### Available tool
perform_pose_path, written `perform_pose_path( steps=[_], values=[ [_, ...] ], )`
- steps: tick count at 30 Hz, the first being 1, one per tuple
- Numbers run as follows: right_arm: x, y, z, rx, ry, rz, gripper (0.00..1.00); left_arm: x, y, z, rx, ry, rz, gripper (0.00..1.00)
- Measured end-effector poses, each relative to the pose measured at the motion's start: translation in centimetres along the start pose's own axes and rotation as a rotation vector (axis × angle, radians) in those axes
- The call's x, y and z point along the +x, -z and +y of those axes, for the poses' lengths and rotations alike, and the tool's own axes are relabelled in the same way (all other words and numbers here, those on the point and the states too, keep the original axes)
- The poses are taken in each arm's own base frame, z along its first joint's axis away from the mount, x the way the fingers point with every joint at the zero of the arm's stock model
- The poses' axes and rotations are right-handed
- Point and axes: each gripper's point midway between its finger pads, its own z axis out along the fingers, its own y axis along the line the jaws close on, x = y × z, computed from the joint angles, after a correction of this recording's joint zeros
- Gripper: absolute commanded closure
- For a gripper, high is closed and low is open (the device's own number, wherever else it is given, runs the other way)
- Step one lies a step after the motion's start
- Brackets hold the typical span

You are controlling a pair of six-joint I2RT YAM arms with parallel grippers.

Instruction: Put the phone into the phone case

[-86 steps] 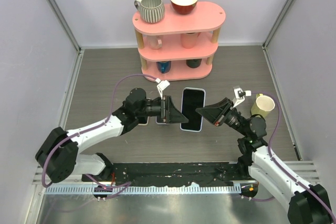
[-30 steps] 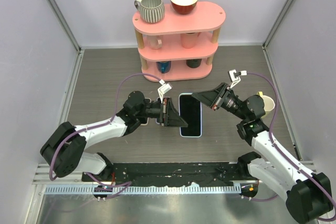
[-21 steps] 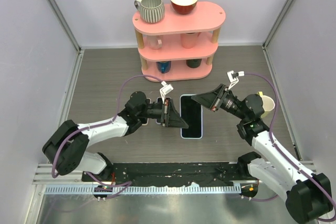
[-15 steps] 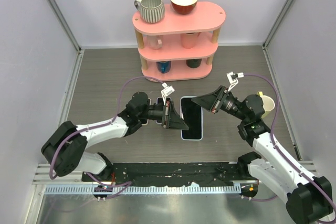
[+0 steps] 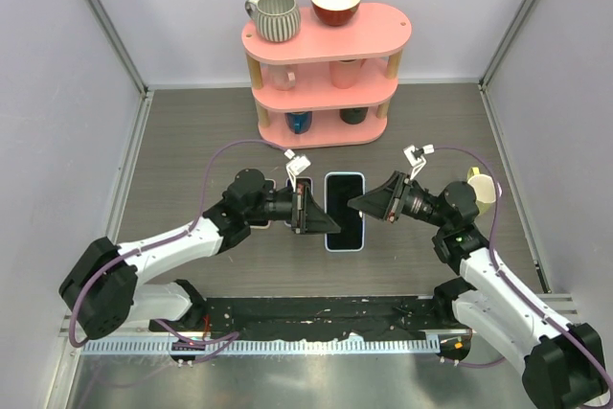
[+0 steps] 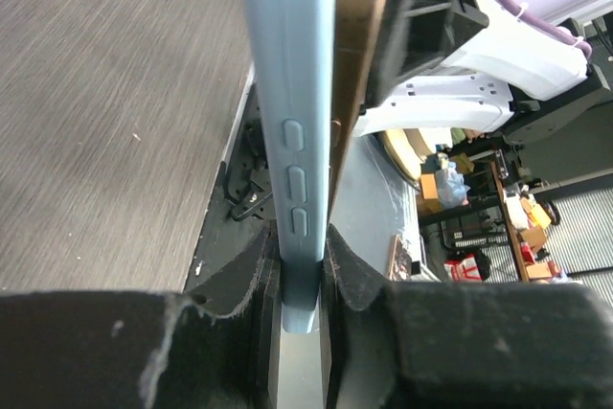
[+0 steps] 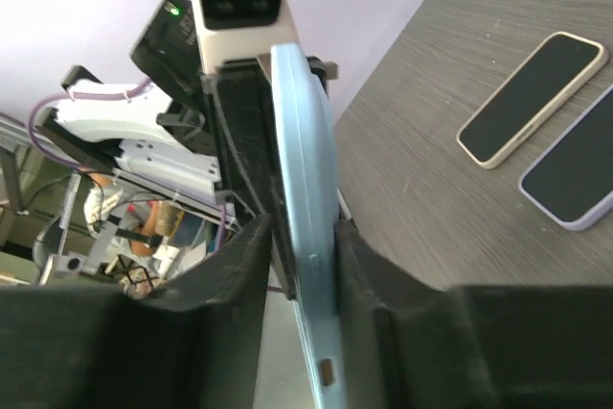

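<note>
A dark-screened phone sits inside a light blue phone case [image 5: 345, 210], held roughly flat well above the table centre. My left gripper [image 5: 314, 214] is shut on the case's left long edge; in the left wrist view the blue case wall [image 6: 292, 141] with its buttons runs up from between the gripper [image 6: 301, 261] pads. My right gripper [image 5: 366, 204] is at the opposite long edge. In the right wrist view the case [image 7: 305, 170] passes between that gripper's [image 7: 303, 241] fingers, which are open, with a gap on the screen side.
A pink three-tier shelf [image 5: 369, 40] with mugs and a red bowl stands at the back. A yellow cup [image 5: 482, 189] sits by the right arm. Two other phones [image 7: 530, 98] [image 7: 575, 165] lie flat on the table under the left arm.
My right gripper has come down from the phone's upper right corner to its right edge, and its fingers have parted around the case. The left gripper keeps its grip.
</note>
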Motion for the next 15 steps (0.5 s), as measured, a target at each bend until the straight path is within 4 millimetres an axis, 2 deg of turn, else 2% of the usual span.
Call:
perform_pose_path(
  steps=[2, 3, 5, 6, 9, 12, 15],
  values=[
    [0.7, 0.2, -0.6, 0.005, -0.021, 0.006, 0.87, 0.1, 0.0, -0.1, 0.005, -0.001, 0.003, 1.0],
    [0.9, 0.3, -0.8, 0.004, -0.027, 0.01, 0.9, 0.1, 0.0, -0.2, 0.005, 0.0, 0.005, 1.0],
    [1.0, 0.3, -0.6, -0.013, -0.009, 0.014, 0.97, 0.4, 0.1, -0.2, 0.008, 0.021, 0.016, 0.92],
    [1.0, 0.3, -0.4, -0.024, 0.001, 0.014, 0.99, 0.4, 0.1, -0.4, 0.014, 0.022, 0.018, 0.8],
    [1.0, 0.4, 0.0, -0.046, 0.018, 0.013, 0.99, 0.3, 0.2, -0.7, 0.021, 0.017, 0.018, 0.56],
    [1.5, 0.5, 0.3, -0.066, 0.008, 0.033, 0.99, -0.4, 0.3, -0.5, 0.003, -0.002, -0.016, 0.44],
    [2.6, 0.9, 0.4, -0.093, -0.023, 0.064, 0.99, -1.8, 0.8, -0.6, -0.018, -0.022, -0.063, 0.41]
  ],
)
